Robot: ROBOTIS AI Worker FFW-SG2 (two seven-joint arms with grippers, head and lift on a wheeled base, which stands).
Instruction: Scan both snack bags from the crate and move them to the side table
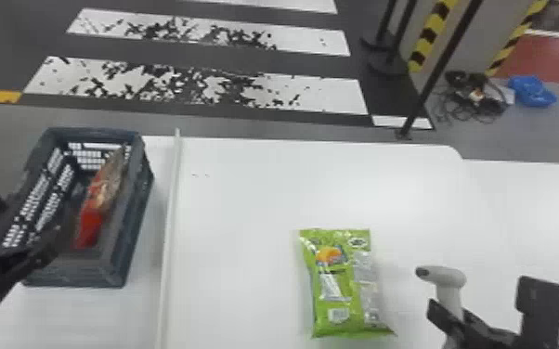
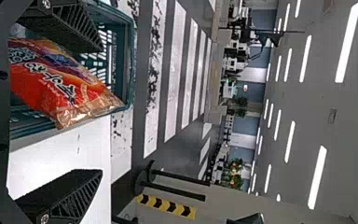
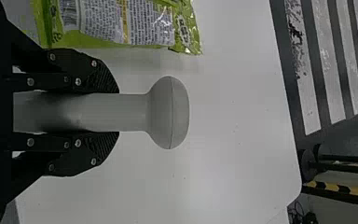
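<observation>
Green snack bag [image 1: 346, 285] lies on white table [image 1: 241, 209], striped floor [image 1: 320, 95] beyond

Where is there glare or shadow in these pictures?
Head view: soft glare on the white table beyond the green bag; left wrist view: bright ceiling lamps, glints on the red bag; right wrist view: faint shadow beside the green bag, darker shading on the scanner.

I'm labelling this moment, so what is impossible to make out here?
Handle end of the scanner: right wrist view, behind the right gripper.
Underside of the green bag: head view, against the table.
Floor of the crate beneath the red bag: head view, covered by the bag.
</observation>
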